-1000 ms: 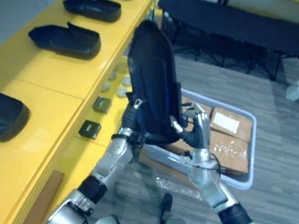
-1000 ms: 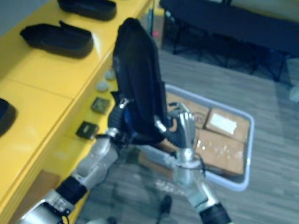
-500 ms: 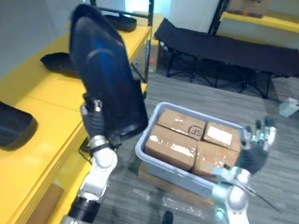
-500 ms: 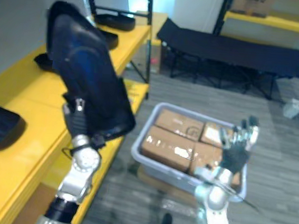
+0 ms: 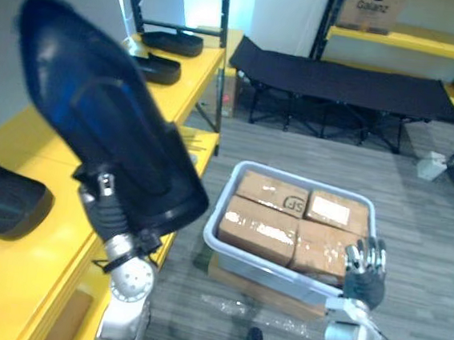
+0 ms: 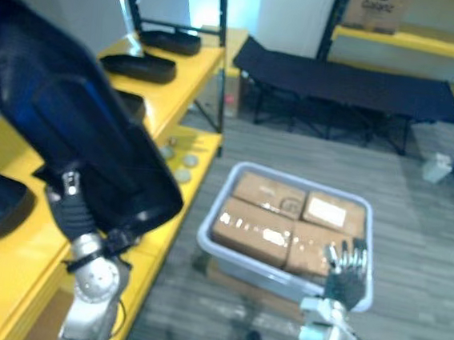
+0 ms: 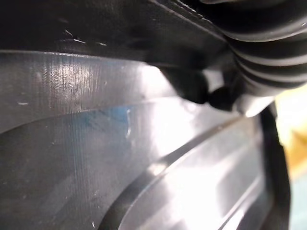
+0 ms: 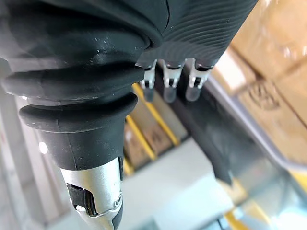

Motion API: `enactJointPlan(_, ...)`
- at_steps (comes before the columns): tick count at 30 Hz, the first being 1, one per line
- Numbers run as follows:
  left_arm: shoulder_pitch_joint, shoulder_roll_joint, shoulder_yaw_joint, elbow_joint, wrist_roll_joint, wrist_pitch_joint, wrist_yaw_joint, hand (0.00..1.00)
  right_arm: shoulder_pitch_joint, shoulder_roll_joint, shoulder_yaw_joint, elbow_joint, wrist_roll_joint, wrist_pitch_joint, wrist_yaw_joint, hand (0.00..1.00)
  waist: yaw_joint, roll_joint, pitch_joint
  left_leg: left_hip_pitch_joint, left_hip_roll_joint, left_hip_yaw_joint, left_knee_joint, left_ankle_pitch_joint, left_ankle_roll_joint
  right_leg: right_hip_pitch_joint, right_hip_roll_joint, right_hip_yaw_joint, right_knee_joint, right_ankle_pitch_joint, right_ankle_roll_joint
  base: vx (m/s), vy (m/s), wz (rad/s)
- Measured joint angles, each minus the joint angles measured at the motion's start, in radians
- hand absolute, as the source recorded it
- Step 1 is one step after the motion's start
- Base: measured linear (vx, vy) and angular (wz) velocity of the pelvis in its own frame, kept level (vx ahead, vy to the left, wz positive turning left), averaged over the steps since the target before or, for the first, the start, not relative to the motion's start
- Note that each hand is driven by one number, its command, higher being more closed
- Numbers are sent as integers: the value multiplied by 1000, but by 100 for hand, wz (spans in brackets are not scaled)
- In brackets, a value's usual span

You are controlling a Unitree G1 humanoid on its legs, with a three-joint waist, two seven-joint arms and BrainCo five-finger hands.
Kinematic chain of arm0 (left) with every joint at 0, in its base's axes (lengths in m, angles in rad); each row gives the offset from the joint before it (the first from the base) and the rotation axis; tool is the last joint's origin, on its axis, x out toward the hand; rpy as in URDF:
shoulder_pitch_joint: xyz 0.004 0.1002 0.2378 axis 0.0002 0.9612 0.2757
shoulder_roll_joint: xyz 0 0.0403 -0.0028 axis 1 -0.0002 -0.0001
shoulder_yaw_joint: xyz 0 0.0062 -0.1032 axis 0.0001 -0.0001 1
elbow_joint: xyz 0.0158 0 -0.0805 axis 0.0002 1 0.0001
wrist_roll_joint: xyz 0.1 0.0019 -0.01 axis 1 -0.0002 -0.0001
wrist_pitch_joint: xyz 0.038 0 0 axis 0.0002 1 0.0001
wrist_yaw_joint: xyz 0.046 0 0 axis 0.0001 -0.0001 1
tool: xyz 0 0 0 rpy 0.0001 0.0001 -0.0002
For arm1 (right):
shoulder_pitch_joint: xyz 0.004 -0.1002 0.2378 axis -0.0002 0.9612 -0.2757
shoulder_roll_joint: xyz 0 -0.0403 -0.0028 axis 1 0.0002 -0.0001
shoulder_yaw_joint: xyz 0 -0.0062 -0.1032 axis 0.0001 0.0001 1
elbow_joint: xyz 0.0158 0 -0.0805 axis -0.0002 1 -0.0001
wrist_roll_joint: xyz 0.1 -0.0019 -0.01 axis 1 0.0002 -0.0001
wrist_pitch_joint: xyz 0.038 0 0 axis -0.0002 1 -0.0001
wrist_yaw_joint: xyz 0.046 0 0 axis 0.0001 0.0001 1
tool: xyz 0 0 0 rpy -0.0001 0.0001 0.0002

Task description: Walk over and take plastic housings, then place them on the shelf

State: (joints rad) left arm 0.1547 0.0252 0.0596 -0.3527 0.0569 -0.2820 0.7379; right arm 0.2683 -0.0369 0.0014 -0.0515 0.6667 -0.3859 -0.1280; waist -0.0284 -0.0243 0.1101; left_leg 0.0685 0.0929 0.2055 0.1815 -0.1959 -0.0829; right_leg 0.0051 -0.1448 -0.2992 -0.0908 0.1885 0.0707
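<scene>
Grey plank floor (image 5: 309, 154) runs open through the middle of the room and off toward the right. A long yellow shelf (image 5: 7, 277) lines the left side, its front edge running away from the robot toward black upright posts (image 5: 221, 49).

Four other housings, all black, lie on the shelf top. One is near (image 5: 3, 197) and three are farther back (image 5: 158, 68) (image 5: 172, 43), with bare yellow surface between them. On a lower yellow ledge just below the front edge sit small round pieces (image 6: 181, 165).

The left hand (image 5: 109, 211) is raised over the shelf's front edge. It grips the bottom end of a large black plastic housing (image 5: 102, 134), which stands tilted up and to the left, above the shelf. In the left wrist view, dark fingertips (image 7: 192, 85) press against the housing's glossy surface.

The right hand (image 5: 364, 276) is low on the right, with its fingers straight, relaxed and holding nothing. It is just in front of the near rim of a grey bin (image 5: 281, 273). The bin sits on the floor beside the shelf, packed with taped cardboard boxes (image 5: 258, 225).

Beyond the bin, a black folding cot (image 5: 341, 72) stretches across the back of the room. Above the cot, a yellow rack (image 5: 416, 39) carries a carton (image 5: 370, 8). A small white object (image 5: 431, 165) lies on the floor at far right.
</scene>
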Motion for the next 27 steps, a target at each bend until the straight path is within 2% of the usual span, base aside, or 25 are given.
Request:
enactJointPlan(3,20,0,91,-88,5,0,28,100,-62,-16,72,26,-17,3,30,0,38,1,0,-7,-9,-47,-7,11,3,17,-11,-49,0,-13,1,-37,3,59)
enactJointPlan(7,91,-7,277,-223,78,-2,73,100,-172,-24,188,59,-128,11,45,0,124,2,-8,-55,-28,-158,-3,26,6,46,-30,-164,0,-23,17,8,6,78)
enactJointPlan(10,129,-29,362,-237,136,-2,73,100,-232,-27,210,105,-158,12,43,0,167,1,-11,-69,-45,-219,-7,39,11,70,-41,-224,0,-27,23,49,28,70)
enactJointPlan(12,167,-44,417,-237,144,-5,69,100,-278,-30,225,129,-174,12,36,0,212,0,-12,-72,-56,-257,-9,43,14,90,-48,-263,0,-28,24,37,49,52)
enactJointPlan(15,199,-44,456,-238,138,-23,62,100,-298,-26,261,138,-217,38,34,0,243,-19,-25,-77,-64,-283,-11,44,16,103,-53,-299,0,-34,28,31,51,34)
enactJointPlan(17,205,-58,479,-238,138,-30,54,100,-311,-26,288,145,-235,60,34,0,244,-33,-34,-88,-66,-301,-5,45,17,104,-58,-307,7,-41,36,27,10,18)
enactJointPlan(23,238,-101,490,-238,136,-32,40,100,-318,-40,297,150,-249,134,54,0,251,-18,-27,-72,-70,-300,-6,41,23,140,-59,-329,9,-63,30,-12,2,7)
enactJointPlan(24,236,-106,490,-239,136,-31,24,100,-317,-48,296,149,-250,150,64,0,248,-16,-27,-74,-71,-304,-8,34,36,152,-58,-351,9,-69,37,-53,-34,61)
enactJointPlan(25,234,-106,488,-239,139,-27,11,100,-311,-52,291,141,-251,165,64,0,231,-17,-27,-92,-62,-285,-4,37,56,164,-63,-396,9,-75,42,-33,-40,85)
enactJointPlan(26,229,-106,484,-239,141,-22,0,100,-305,-54,287,135,-251,169,63,0,222,-18,-27,-106,-47,-250,-1,44,60,170,-66,-424,9,-78,46,-3,-36,129)
enactJointPlan(27,221,-108,474,-239,138,-19,-14,100,-298,-74,281,130,-260,169,62,0,213,-16,-28,-127,-25,-198,2,71,45,184,-69,-474,10,-80,52,23,17,120)
